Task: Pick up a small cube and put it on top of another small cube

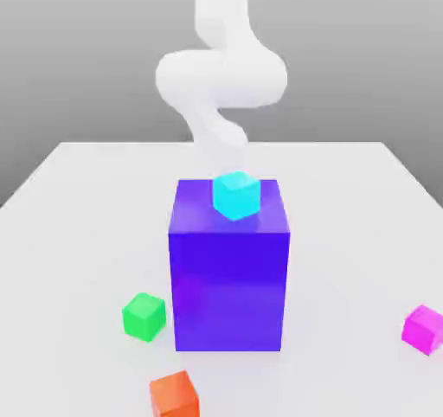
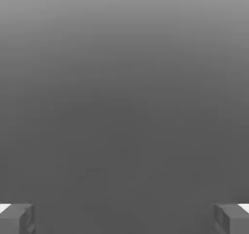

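Observation:
The small magenta-pink cube [image 1: 424,329] rests on the white table at the exterior view's right, near the front. A small cyan cube [image 1: 235,195] sits on top of the big blue-purple block [image 1: 229,277] in the middle. My white arm [image 1: 221,78] rises behind that block, well away from the pink cube. In the hand view my gripper [image 2: 124,219] stands open, its two grey fingertips [image 2: 17,218] far apart with nothing between them, facing plain grey background.
A small green cube [image 1: 144,316] lies left of the big block, and a small orange cube [image 1: 175,395] lies in front of it near the table's [image 1: 78,225] front edge. The tall block stands between my arm and the front cubes.

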